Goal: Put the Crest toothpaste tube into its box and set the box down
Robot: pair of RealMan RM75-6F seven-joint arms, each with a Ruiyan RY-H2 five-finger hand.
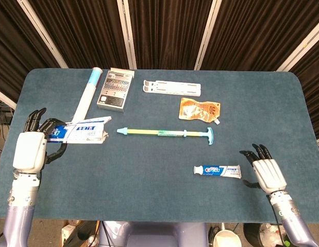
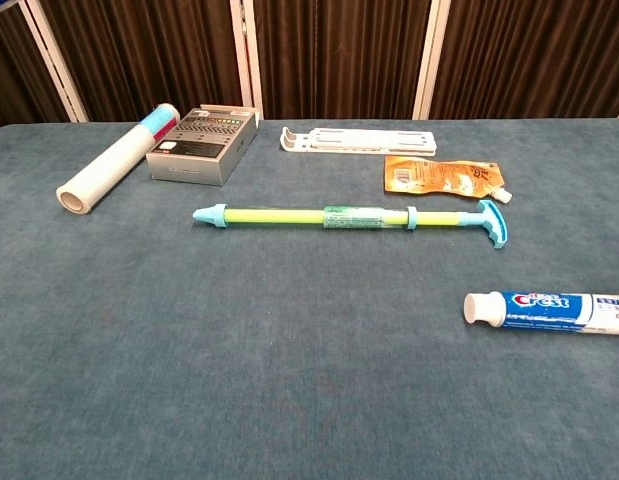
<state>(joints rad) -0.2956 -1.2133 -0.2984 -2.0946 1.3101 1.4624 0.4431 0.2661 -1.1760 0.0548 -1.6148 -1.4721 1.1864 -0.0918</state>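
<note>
Crest toothpaste tube [image 1: 217, 171] flat on worktop [image 1: 149, 195], long axis left–right, cap leftward. Toothpaste box [image 1: 83, 131] aloft at left edge, roughly level, far end rightward — grasped by left hand [image 1: 30, 149]. Right hand [image 1: 266, 172] just beside tube's crimped end, fingers [image 1: 258, 153] spread, holding nothing.

Box [image 1: 82, 130] lying left of frame in left robot hand [image 1: 29, 151]; toothpaste tube [image 1: 217, 171] lying lower right on worktop [image 1: 149, 175], right robot hand [image 1: 266, 174] just beside.

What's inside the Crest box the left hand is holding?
Cannot tell: the Crest box shows only its printed outside, so its interior is hidden. The toothpaste tube lies on the table near the right hand, outside the box. The left hand grips the box's end.
</note>
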